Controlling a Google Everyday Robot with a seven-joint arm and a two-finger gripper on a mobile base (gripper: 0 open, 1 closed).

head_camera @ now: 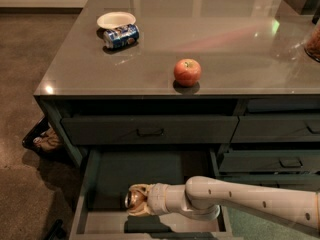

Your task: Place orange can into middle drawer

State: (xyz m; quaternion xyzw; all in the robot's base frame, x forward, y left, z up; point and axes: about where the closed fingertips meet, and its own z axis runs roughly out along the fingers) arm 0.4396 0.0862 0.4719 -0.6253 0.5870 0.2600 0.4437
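Note:
The middle drawer point(90, 184) stands pulled open below the closed top drawer, its dark flat inside showing. My arm reaches from the right into it. My gripper point(136, 200) is low inside the drawer near its front and is shut on the orange can point(132, 199). The can lies on its side, its silver end facing left. It is close over the drawer floor; I cannot tell if it touches.
On the grey countertop point(225, 49) lie a red apple point(187, 72), a blue-and-white can point(120, 36) on its side and a white bowl point(116, 19). The closed top drawer point(150, 130) hangs over the open one. Narrower right-hand drawers point(270, 159) are closed. A bag point(45, 139) lies on the floor at left.

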